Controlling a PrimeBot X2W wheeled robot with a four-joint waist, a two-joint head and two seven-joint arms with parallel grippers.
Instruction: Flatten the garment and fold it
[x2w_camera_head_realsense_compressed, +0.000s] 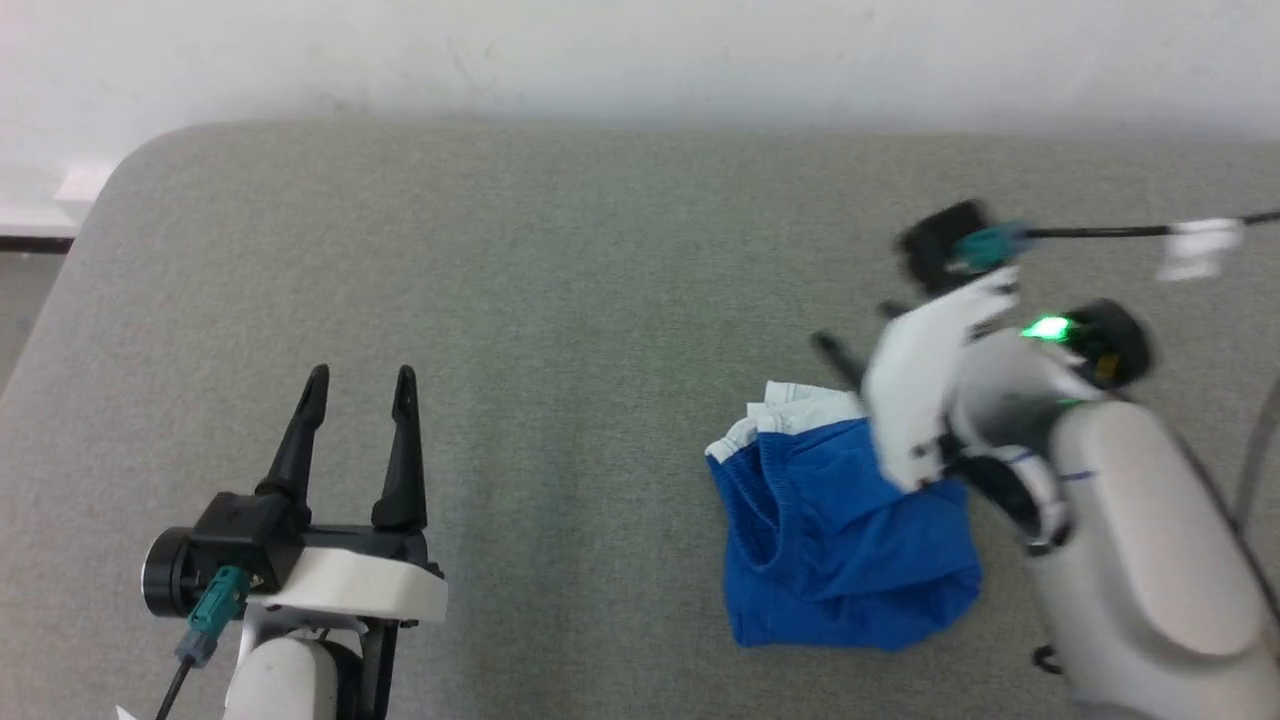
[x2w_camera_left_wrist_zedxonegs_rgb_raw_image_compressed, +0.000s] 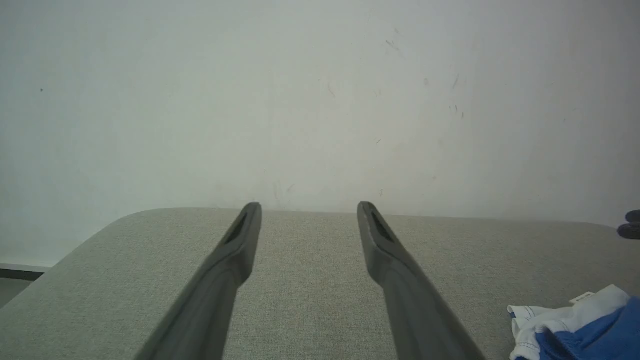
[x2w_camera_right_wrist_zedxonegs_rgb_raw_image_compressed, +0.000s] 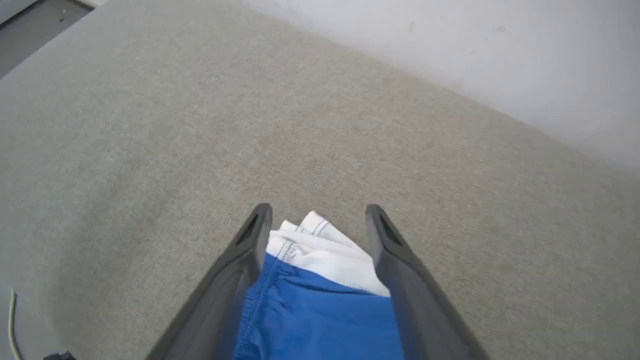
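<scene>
On the head view we saw the left gripper (x2w_camera_head_realsense_compressed: 360, 378) spread and empty at 8 o'clock, and the garment (x2w_camera_head_realsense_compressed: 850, 540) bunched at 4 o'clock. On the left wrist view its fingers stood apart, touching nothing. On the right wrist view the right gripper (x2w_camera_right_wrist_zedxonegs_rgb_raw_image_compressed: 317, 210) gaped, with the garment's white hem between its fingers.

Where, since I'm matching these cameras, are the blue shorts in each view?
Head view: blue shorts lie right of centre, in the lower half.
Left wrist view: shorts in the bottom right corner.
Right wrist view: shorts at bottom centre, between the right gripper's fingers.
Shared landmark: the grey table's far edge against the white wall.
</scene>
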